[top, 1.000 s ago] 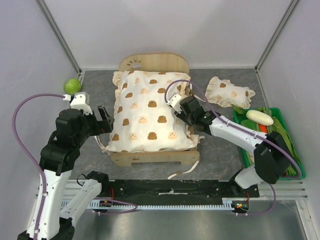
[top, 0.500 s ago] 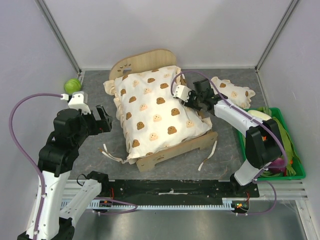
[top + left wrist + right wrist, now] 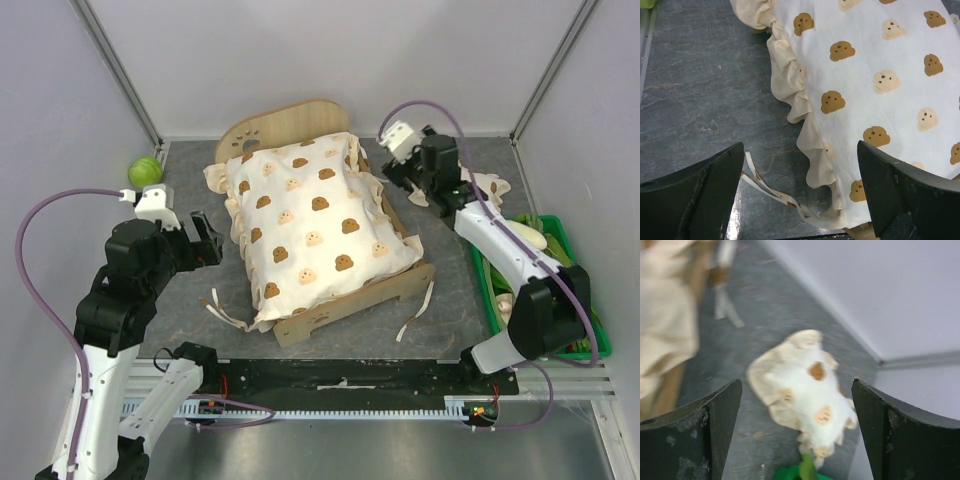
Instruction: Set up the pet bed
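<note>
The pet bed [image 3: 350, 304], a light-wood frame with a paw-cutout headboard [image 3: 283, 124], sits angled mid-table. A cream bear-print cushion [image 3: 310, 225] covers its base. My left gripper [image 3: 205, 240] hovers open just left of the bed; in the left wrist view it [image 3: 800, 147] stands over the cushion's frilled edge [image 3: 790, 85] and loose ties [image 3: 770, 192]. My right gripper [image 3: 418, 180] is raised at the bed's back right, open and empty. Through it [image 3: 796, 385] I see the small frilled pillow [image 3: 805, 385] lying on the table; that view is blurred.
A green ball [image 3: 145, 170] lies at the back left corner. A green bin [image 3: 590, 320] of vegetables, with a white one [image 3: 520, 236] on top, stands at the right edge. A cushion tie [image 3: 415, 315] trails off the bed's front right. Walls close in on three sides.
The bed swung anticlockwise with the right gripper on its side rail. That gripper has since let go, opened and risen toward the back right. The left arm held still.
</note>
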